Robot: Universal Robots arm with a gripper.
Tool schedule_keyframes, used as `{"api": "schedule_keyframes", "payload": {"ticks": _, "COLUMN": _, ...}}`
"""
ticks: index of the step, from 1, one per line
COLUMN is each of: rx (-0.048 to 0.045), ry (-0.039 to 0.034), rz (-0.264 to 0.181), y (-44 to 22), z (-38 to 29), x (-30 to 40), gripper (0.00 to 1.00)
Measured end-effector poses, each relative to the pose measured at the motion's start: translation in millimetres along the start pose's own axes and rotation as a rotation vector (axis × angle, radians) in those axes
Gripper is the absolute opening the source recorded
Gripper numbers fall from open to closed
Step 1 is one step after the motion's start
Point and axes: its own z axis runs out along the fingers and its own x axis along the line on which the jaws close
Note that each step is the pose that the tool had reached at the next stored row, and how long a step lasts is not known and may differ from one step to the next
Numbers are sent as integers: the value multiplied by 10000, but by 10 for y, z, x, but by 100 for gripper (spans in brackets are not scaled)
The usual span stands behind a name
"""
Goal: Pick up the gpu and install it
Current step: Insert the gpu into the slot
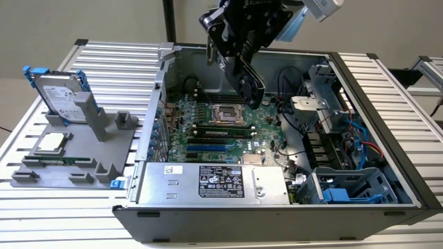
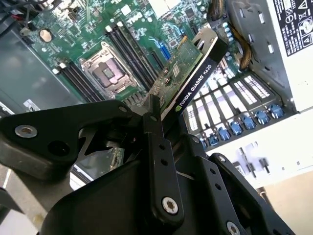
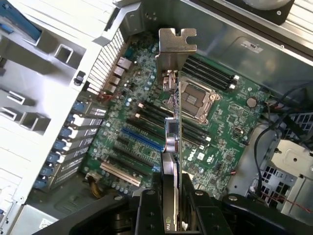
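Hand (image 1: 235, 59) hovering above the motherboard (image 1: 201, 129). The trick here, I'd say, is lining the lower edge of the gpu (image 3: 172, 142) parallel with a slot (image 3: 142, 139) and steering the bracket (image 3: 177, 44) toward the motherboard's port side. Hand's closed firmly on that gpu, carried edge-on, clear above the motherboard, not yet seated.

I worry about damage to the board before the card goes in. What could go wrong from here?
The gripper holds the gpu in the air over the motherboard, close to the bare CPU socket; a slip could drop it there. The gpu looks tilted in the exterior view, so its silver bracket might catch the case's rear slot wall.
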Motion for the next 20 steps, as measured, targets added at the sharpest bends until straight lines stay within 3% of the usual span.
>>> {"api": "schedule_keyframes", "payload": {"ticks": 20, "rx": -38, "ry": 162, "rz": -1925, "y": 1, "z": 0, "x": 1, "gripper": 0}}
